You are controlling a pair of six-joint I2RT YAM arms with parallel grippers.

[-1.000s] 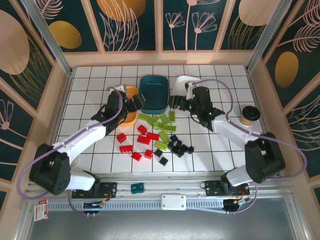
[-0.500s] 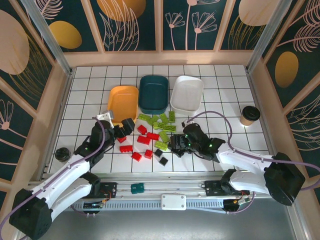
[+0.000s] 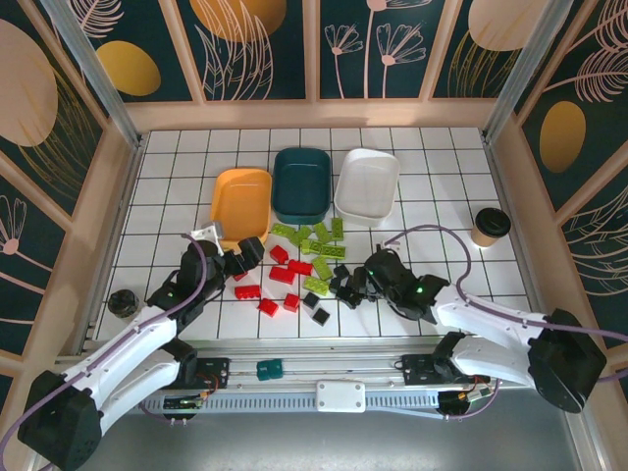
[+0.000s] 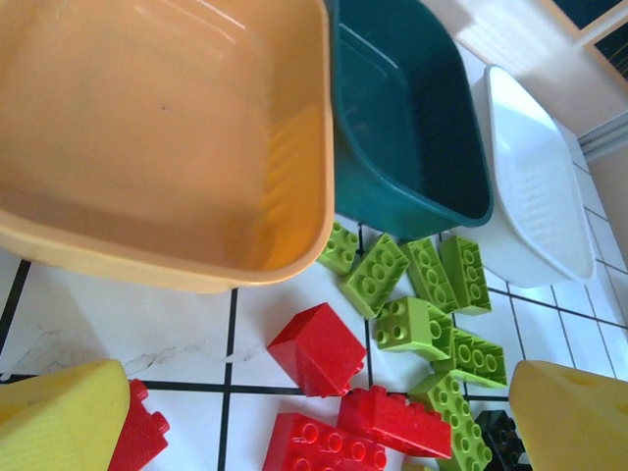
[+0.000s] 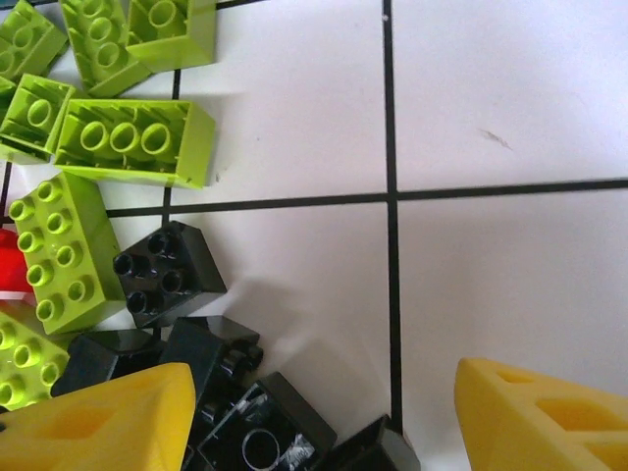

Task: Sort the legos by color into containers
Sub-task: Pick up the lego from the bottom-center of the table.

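The legos (image 3: pixel 306 263) lie loose on the white-tiled bench (image 3: pixel 442 196), just in front of the three trays. Green bricks (image 4: pixel 412 294) are nearest the trays, red bricks (image 4: pixel 319 348) toward the left, black bricks (image 5: pixel 167 273) toward the right. The orange tray (image 3: pixel 240 199), teal tray (image 3: pixel 301 183) and white tray (image 3: pixel 367 183) sit side by side, close together. The left pincer (image 3: pixel 247 253) hangs low at the pile's left edge, spread wide — a red brick lies just beside one yellow fingertip (image 4: pixel 59 422). The right pincer (image 3: pixel 355 282) is spread too — low over the black bricks, gripping none. A cup (image 3: pixel 489 227) stands well apart at the right.
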